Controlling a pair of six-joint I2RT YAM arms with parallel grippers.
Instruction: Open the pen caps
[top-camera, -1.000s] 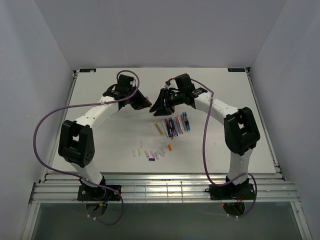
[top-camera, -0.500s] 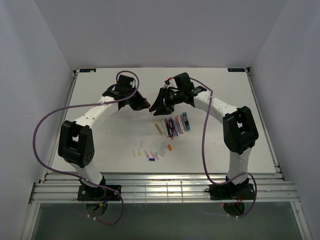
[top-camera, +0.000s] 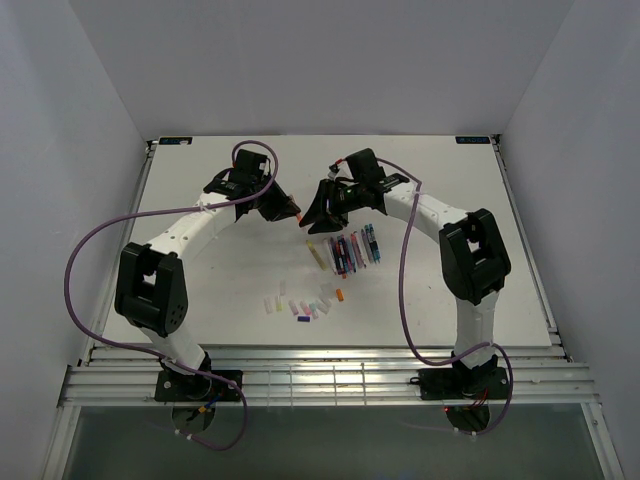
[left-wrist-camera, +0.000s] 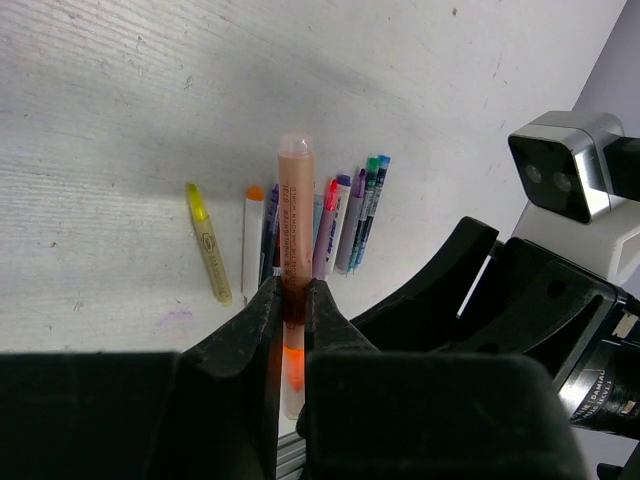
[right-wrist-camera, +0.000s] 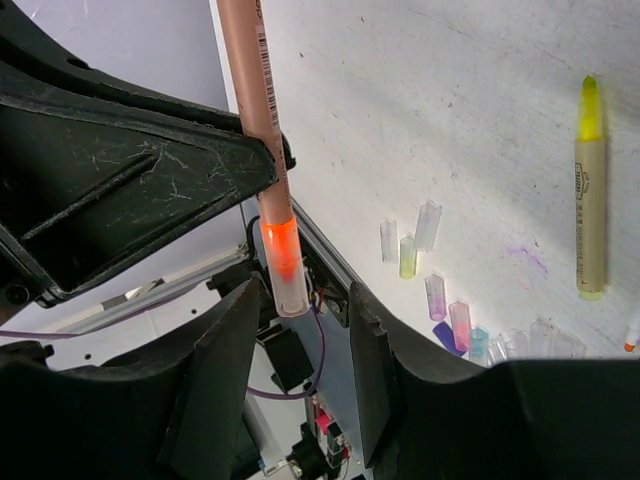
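My left gripper (left-wrist-camera: 293, 290) is shut on an orange pen (left-wrist-camera: 294, 200) and holds it above the table, left of the pen row. The pen's clear cap (right-wrist-camera: 285, 270), with the orange tip glowing inside, sticks out from the left fingers toward the arm bases. My right gripper (right-wrist-camera: 305, 300) is open, with the cap between its fingers, closer to the left one; I cannot tell whether it touches. In the top view the two grippers (top-camera: 295, 212) (top-camera: 314, 216) meet tip to tip. Several pens (top-camera: 348, 250) lie in a row, and a yellow pen (top-camera: 316, 255) lies beside them.
Several loose caps (top-camera: 300, 305), clear, yellow, pink and purple, lie on the white table nearer the arm bases; they also show in the right wrist view (right-wrist-camera: 440, 295). An orange cap (top-camera: 340, 294) lies just right of them. Purple cables loop beside both arms.
The right gripper has edged slightly left and farther back, closing in on the capped end of the pen. The left gripper has shifted slightly left and still holds the pen.
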